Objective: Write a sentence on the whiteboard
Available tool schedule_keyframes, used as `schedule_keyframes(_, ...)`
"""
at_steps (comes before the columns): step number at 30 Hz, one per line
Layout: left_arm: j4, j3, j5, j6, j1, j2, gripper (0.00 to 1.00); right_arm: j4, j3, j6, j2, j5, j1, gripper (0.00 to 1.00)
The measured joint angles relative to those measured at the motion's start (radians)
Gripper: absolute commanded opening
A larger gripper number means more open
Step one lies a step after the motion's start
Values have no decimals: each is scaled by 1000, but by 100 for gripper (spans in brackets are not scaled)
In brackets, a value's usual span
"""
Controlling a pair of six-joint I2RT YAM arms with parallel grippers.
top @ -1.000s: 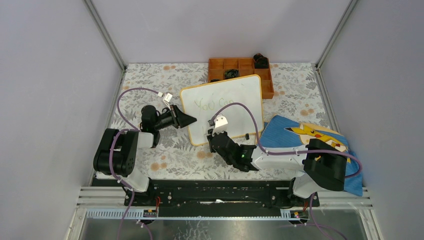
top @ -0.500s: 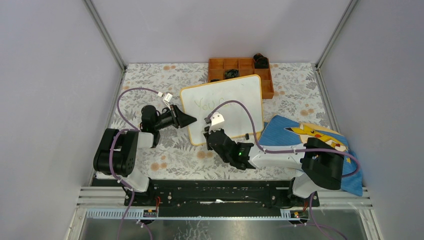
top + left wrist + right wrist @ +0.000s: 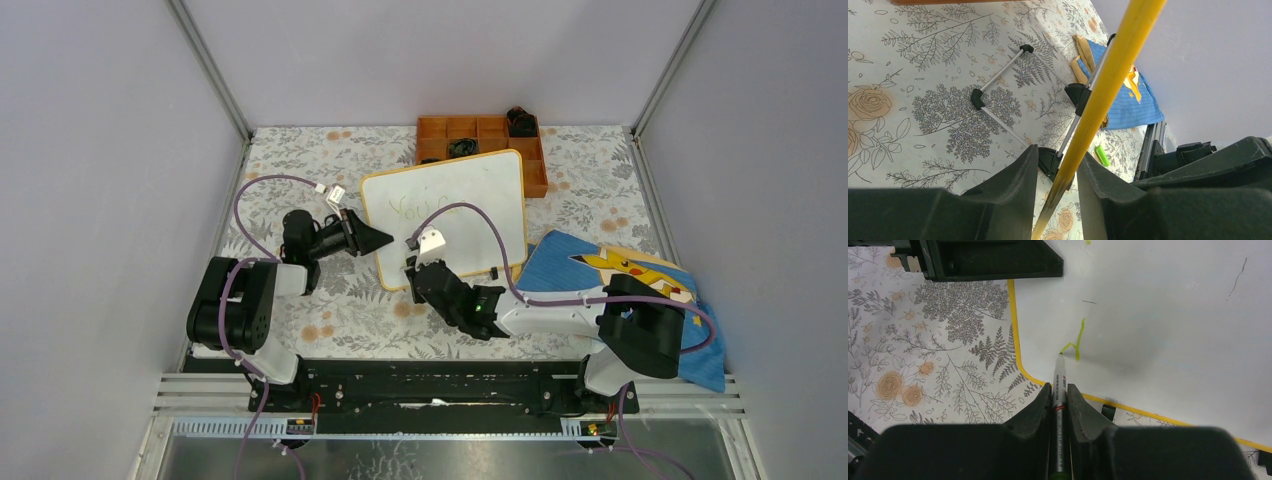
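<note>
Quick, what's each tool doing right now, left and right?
Left tool: closed on the whiteboard edge.
Right tool: closed on a marker, tip on the board.

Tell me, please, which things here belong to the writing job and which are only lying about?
Belonging to the job: whiteboard, its edge held in the left tool; green marker in the right tool, tip on the board; sentence begun in green.
Only lying about: orange tray with black parts; blue cartoon cloth.
</note>
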Motion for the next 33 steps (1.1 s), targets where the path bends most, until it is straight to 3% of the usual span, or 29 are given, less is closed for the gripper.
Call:
schedule_keyframes(25, -23, 2, -1, 11, -6, -2, 40, -31, -19, -17, -27, 24, -5, 0)
schedule_keyframes(33, -32, 6, -5, 16, -6, -2, 40, -30, -65, -36, -120, 24, -21, 0)
